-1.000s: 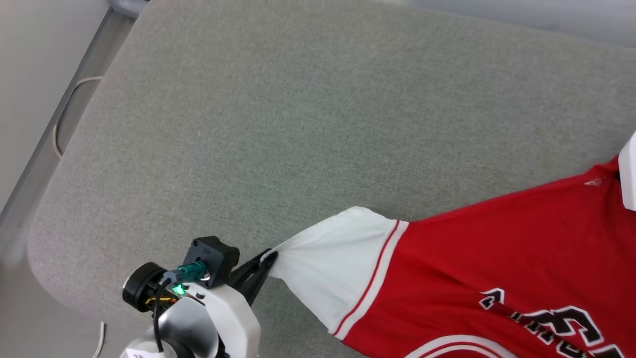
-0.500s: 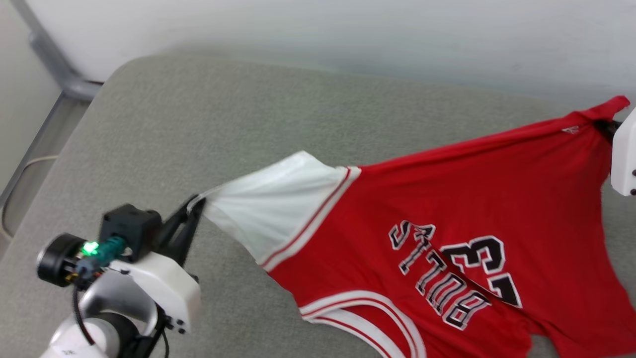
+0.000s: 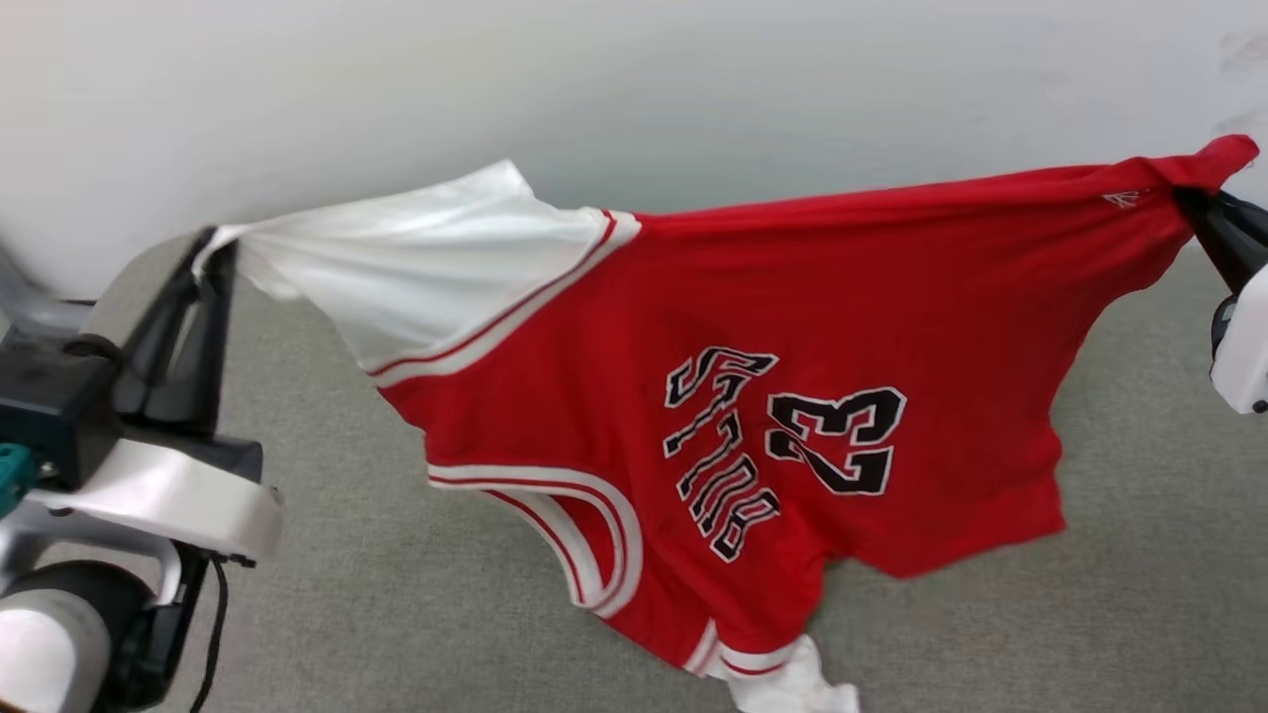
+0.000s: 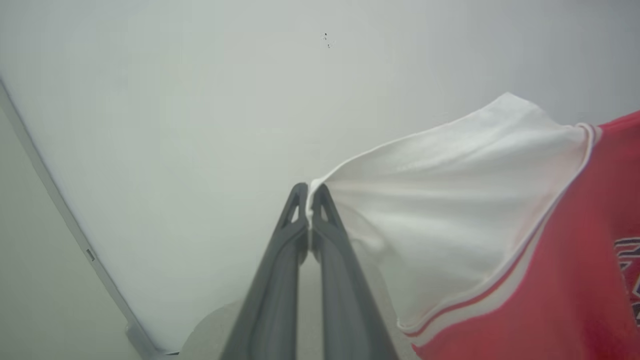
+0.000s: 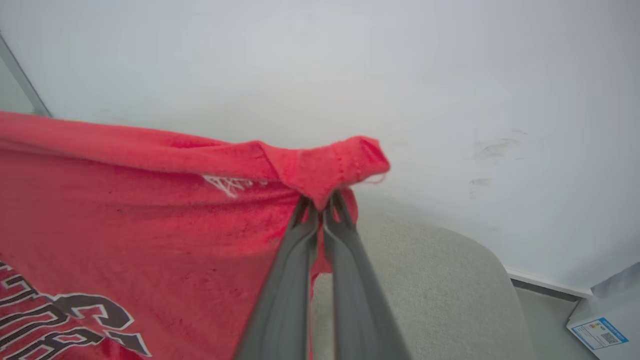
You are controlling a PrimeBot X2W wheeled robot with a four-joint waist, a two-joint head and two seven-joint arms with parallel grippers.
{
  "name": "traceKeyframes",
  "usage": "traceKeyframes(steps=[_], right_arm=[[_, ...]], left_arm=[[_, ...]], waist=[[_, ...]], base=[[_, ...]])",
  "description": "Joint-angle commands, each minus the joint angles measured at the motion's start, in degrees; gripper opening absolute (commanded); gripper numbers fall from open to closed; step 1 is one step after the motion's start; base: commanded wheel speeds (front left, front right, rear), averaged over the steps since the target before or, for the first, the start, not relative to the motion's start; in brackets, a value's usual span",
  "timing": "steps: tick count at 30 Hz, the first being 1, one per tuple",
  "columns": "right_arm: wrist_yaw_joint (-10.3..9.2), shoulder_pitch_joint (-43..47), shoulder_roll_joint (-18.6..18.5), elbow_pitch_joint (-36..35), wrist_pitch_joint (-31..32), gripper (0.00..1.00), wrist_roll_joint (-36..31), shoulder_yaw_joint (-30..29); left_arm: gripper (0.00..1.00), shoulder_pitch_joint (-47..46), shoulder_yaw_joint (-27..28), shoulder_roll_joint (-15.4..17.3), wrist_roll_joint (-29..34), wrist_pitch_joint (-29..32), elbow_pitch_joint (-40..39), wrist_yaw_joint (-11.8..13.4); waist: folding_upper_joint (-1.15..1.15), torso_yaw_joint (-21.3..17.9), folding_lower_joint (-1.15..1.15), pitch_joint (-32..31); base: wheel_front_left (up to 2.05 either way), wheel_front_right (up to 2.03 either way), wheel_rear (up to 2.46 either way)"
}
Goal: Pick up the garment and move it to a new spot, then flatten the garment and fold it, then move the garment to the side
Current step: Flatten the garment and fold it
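Observation:
The garment [image 3: 792,297], a red jersey with white sleeves and "BULLS 23" lettering, hangs stretched between both arms above the grey cushion [image 3: 396,594]. My left gripper [image 3: 213,243] is shut on the tip of a white sleeve [image 4: 450,200], pinched at the fingertips of that gripper [image 4: 310,190]. My right gripper [image 3: 1189,198] is shut on a bunched red corner [image 5: 330,170] of the garment [image 5: 125,200], with its own fingertips [image 5: 320,205] meeting under the fabric. The lower hem and other white sleeve [image 3: 792,683] droop onto the cushion.
A pale wall [image 3: 693,79] rises behind the cushion. A metal frame rail [image 4: 75,240] runs along the left. The cushion's rounded right end [image 5: 450,280] borders floor with a white box [image 5: 605,320].
Both arms have lifted the garment off the cushion, so it now hangs spread in the air. The head camera has tilted up, bringing the wall into view.

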Motion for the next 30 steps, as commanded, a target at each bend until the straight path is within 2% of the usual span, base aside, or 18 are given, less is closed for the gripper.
traceKeyframes(steps=[1, 12, 17, 23, 30], right_arm=[[-0.12, 1.23, 0.33, -0.99, -0.56, 0.00, -0.60, -0.85], [-0.12, 4.28, 4.89, -12.24, -3.09, 0.00, -2.65, -7.62], [-0.12, 2.13, 6.14, -14.66, -3.31, 0.00, -3.28, -9.48], [-0.13, -3.53, 5.68, -13.75, -4.47, 0.00, -4.69, -9.97], [-0.13, -15.48, 3.38, -7.83, -7.28, 0.00, -7.62, -8.37]], left_arm=[[0.00, -0.85, 0.97, 0.45, 0.40, -0.75, -0.45, 0.57], [0.00, -6.18, 6.54, 2.95, 3.16, -6.42, -5.74, 1.44], [0.00, -10.24, 8.49, 5.06, 3.30, -5.78, -6.33, 0.66], [0.00, -16.77, 8.73, 8.43, 2.38, -3.04, -4.15, -2.38], [0.00, -30.37, 6.41, 11.78, 1.85, -1.66, 3.37, -8.64]], waist=[[0.00, -1.15, 0.01, -1.07], [0.00, -3.68, 0.01, -2.04], [0.00, -4.30, 0.01, -0.80], [0.00, -4.56, 0.01, 4.33], [0.00, -4.19, 0.01, 13.04]], base=[[0.00, 0.00, 0.00], [0.00, 0.00, 0.00], [0.00, 0.00, 0.00], [0.00, 0.00, 0.00], [0.00, 0.00, 0.00]])
